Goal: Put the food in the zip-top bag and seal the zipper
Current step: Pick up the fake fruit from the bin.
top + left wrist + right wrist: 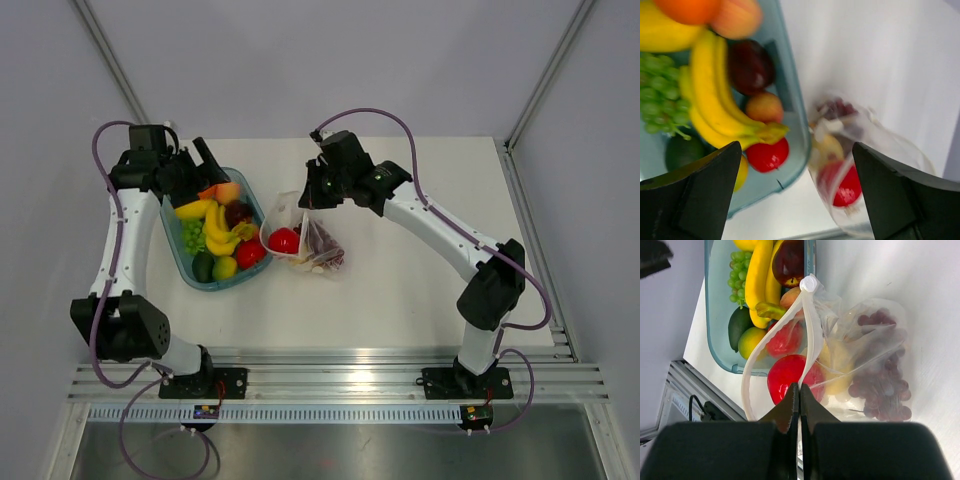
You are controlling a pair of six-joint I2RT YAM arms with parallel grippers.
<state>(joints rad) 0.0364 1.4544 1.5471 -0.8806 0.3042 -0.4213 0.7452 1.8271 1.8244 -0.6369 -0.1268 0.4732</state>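
**A:** Where is the clear, crinkled zip-top bag [318,250], and what has been placed in it?

**B:** It is laid on the white table [420,300], just beside the translucent blue-green bowl [183,262]. A red round toy fruit [790,372], purple grapes [885,385] and something yellow are seen inside, and the mouth is held agape.

**A:** Held by what?

**B:** The rim strip, the zipper [812,335], is pinched by the right gripper [799,390], jaws closed on it. The left gripper [796,150] is spread wide and empty above the bowl.

**A:** What is left?

**B:** In the bowl, bananas [218,232], green grapes and more are left to be moved. The sealing is not yet done.
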